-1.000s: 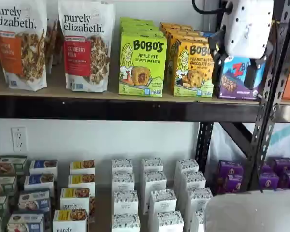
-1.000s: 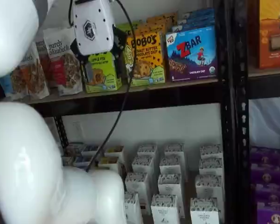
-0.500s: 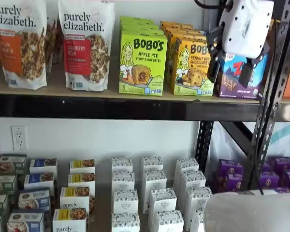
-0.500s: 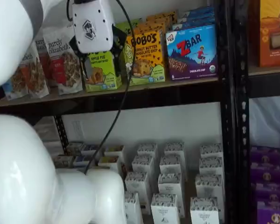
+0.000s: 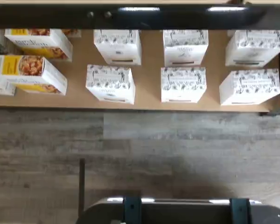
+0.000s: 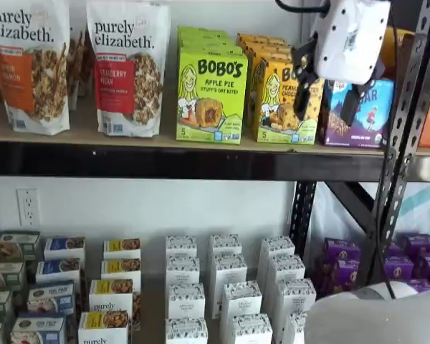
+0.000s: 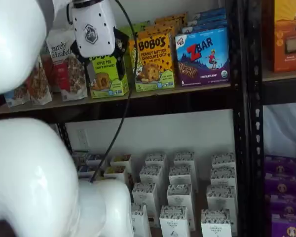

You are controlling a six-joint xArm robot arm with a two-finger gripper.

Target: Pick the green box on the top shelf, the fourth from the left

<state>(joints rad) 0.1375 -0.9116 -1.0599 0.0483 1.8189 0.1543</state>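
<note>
Lime-green carton is the target. Wrist view: only white boxes (image 5: 183, 84) and yellow boxes (image 5: 31, 73) on a lower board over wood floor; no target, jaws at the bottom edge.

Shelf view: the green box (image 6: 211, 95) stands upright on the top shelf (image 6: 165, 159), between granola bags (image 6: 127, 64) and the orange carton (image 6: 285, 100). My gripper (image 6: 324, 107) hangs in front of that orange carton, jaws apart, empty.

Shelf view: gripper body overlaps the green box (image 7: 108, 76); fingers unclear here.

Judgement: approach step. Next: line up on the green front, push in, close.
</note>
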